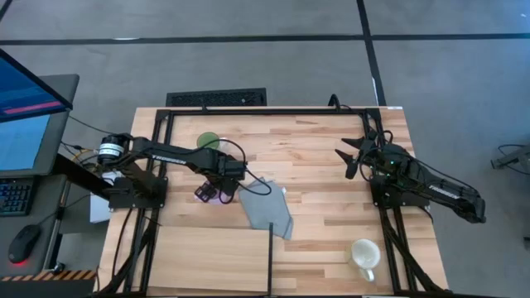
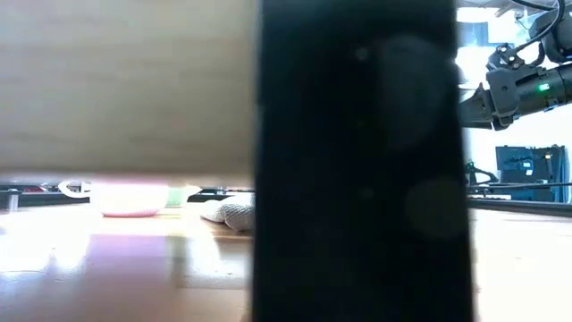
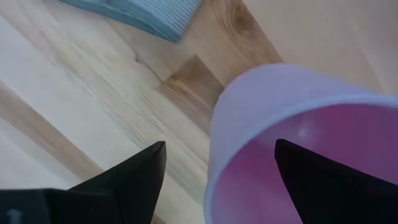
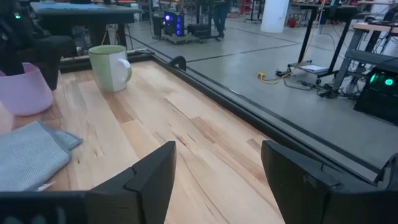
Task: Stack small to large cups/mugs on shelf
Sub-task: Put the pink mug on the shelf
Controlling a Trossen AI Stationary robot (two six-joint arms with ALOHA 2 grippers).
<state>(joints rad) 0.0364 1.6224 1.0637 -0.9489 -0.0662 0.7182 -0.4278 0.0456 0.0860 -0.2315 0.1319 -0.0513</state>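
1. Nearest you, at about 5 o'clock on the table, the cream-white mug stands upright and alone, well apart from both arms. The high view shows inside it, and it looks empty.
2. At about 7 o'clock lies the pale shelf, edged by black rails, with no mug on it yet — nothing is stacked.
3. Near the centre lies the grey cloth, just beside the left arm's work.
4. The left gripper straddles the rim of the purple mug: 1 finger outside the wall, 1 inside, set apart and not visibly pinching. That rim grip suits lifting a small mug by its wall. The mug looks empty.
5. At about 11 o'clock the green mug stands upright, handle out; its inside is hidden.
6. At 2 o'clock the right gripper hangs above the table with its fingers spread wide, holding nothing — it appears to wait.
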